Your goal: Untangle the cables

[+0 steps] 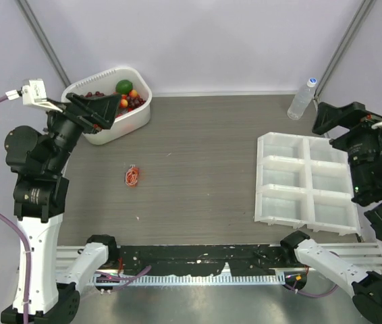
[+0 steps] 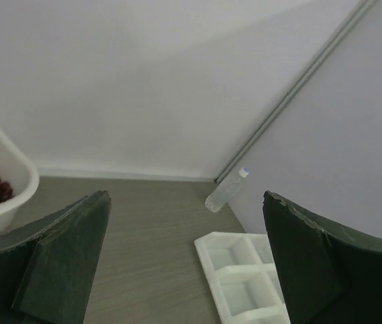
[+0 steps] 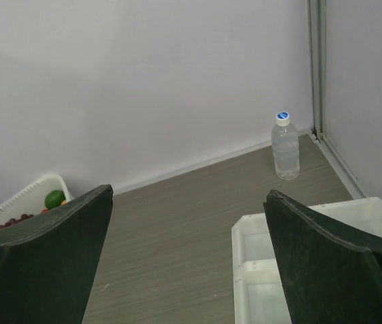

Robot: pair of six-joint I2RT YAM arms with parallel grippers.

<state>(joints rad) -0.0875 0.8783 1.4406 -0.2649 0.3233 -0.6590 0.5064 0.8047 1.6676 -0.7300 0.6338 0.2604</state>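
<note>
1. The small red-and-orange tangle of thin cables [image 1: 132,177] lies on the grey wood-grain table [image 1: 204,155], left of centre, well apart from both arms and touched by nothing.
2. The left gripper [image 1: 103,108] hangs high over the white plastic basket of fruit [image 1: 137,116], jaws spread wide with nothing between them. The right gripper [image 1: 329,116] hovers above the far corner of the white compartment tray [image 1: 285,172], just as wide and just as empty.
3. This looks like the first reach. My call: the left arm is nearer, so it tips down over the bundle and pinches one outer loop, not the whole knot. The right then takes a different strand to draw them apart.
4. These wires are thin and lie flat, so the grip has to close right at the tabletop or it catches air.
5. Only the overhead view shows the cables. Both wrist cameras look across the table toward the wall, catching the clear plastic water bottle [image 3: 285,148] and the tray but never the tangle. They do show the open jaw gaps far more plainly.
</note>
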